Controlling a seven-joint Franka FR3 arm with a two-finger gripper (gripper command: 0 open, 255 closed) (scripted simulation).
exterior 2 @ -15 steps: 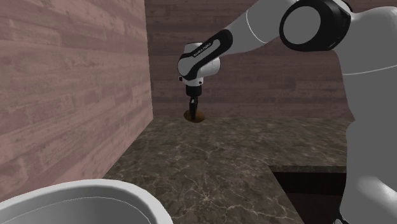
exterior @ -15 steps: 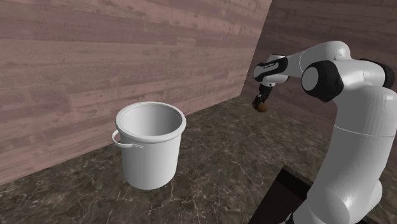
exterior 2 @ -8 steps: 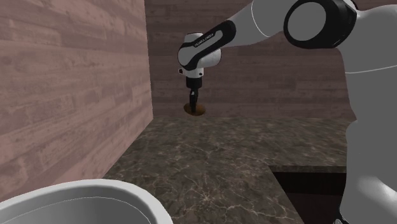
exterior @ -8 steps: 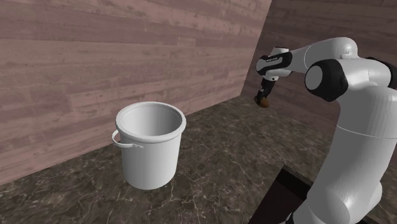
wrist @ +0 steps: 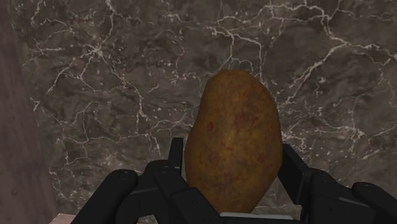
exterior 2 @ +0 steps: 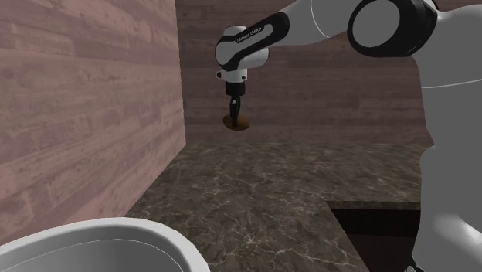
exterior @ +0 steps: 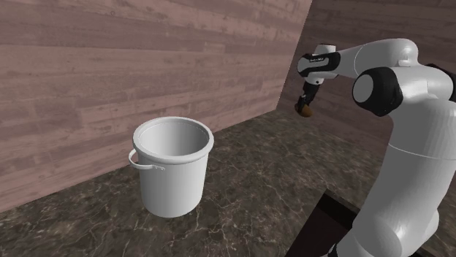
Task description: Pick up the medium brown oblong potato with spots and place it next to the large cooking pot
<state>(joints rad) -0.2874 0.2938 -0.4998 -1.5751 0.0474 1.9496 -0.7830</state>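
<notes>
My black gripper (wrist: 232,172) is shut on a brown oblong potato with reddish spots (wrist: 233,140), its two fingers clasping the potato's lower part. In the shoulder view the gripper (exterior: 307,108) hangs in the far corner with the potato (exterior: 308,111) a little above the dark marble counter (exterior: 256,182). The second exterior view shows the potato (exterior 2: 235,122) lifted clear of the counter below the hand. The large white pot (exterior: 172,165) stands upright near the wall at the shoulder view's left, far from the gripper; its rim (exterior 2: 100,239) fills the second exterior view's lower left.
Wood-plank walls (exterior: 146,66) meet in a corner just behind the gripper. A dark recess (exterior: 329,219) cuts into the counter beside the stand. Open marble counter (exterior 2: 247,193) lies between the corner and the pot.
The arm has risen, carrying the potato up off the counter and slightly toward the shoulder view's right. The pot has not moved.
</notes>
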